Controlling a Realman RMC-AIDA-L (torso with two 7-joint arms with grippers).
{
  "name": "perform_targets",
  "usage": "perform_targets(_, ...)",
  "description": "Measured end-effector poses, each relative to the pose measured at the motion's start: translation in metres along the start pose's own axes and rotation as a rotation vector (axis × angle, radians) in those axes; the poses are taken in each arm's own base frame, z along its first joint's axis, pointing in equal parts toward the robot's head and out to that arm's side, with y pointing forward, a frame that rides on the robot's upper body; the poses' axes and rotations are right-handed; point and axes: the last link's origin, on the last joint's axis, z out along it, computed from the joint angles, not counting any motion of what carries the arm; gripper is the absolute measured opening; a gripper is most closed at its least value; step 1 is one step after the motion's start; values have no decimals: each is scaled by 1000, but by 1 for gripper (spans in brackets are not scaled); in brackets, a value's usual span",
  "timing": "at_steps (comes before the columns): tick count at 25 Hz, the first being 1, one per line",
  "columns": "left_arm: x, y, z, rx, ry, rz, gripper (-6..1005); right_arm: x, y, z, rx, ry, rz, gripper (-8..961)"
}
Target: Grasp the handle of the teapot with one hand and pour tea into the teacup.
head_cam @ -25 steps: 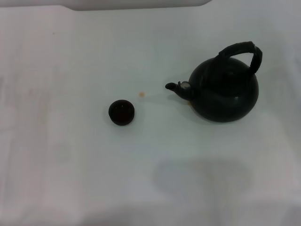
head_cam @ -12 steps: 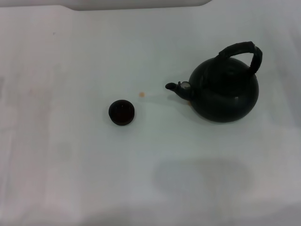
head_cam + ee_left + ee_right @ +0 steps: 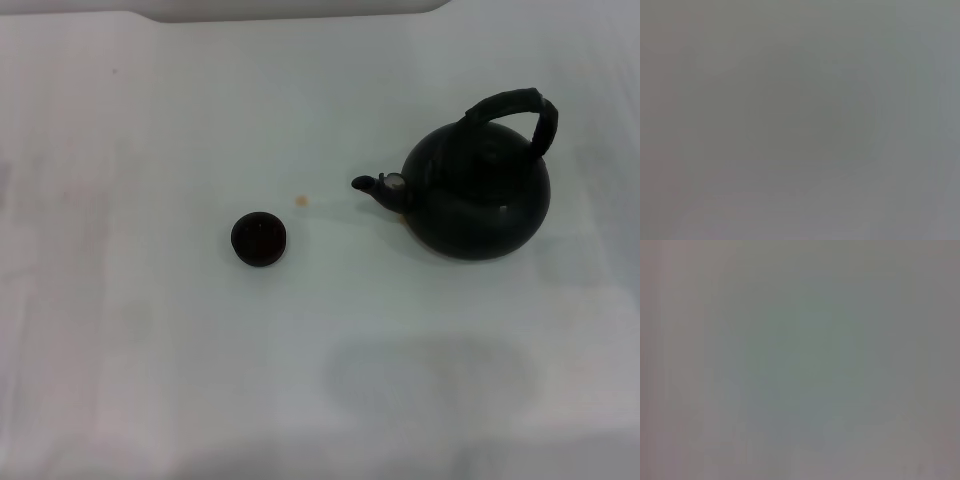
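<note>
Two task things are seen on the white bench in the head view. The teapot is set upright toward the bench's right edge, nearer the far edge than the near one. Its arched handle is raised over the top of the pot, and its short spout is turned toward the bench's left edge. The teacup is placed near the middle of the bench, well apart from the teapot, on the side the spout faces and slightly nearer the near edge. A small orange spot is marked on the bench between spout and cup. Neither gripper is shown in any view, so whether the fingers are spread or pressed together cannot be told. Only a blank grey surface is given by both wrist views.
</note>
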Motion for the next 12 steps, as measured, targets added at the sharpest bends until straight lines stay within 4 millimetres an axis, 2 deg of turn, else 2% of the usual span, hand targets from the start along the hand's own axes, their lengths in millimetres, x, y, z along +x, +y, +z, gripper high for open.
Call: perform_targets(12, -6, 4, 5, -4, -35, -11, 887, 0, -4, -1, 23, -1, 17, 651)
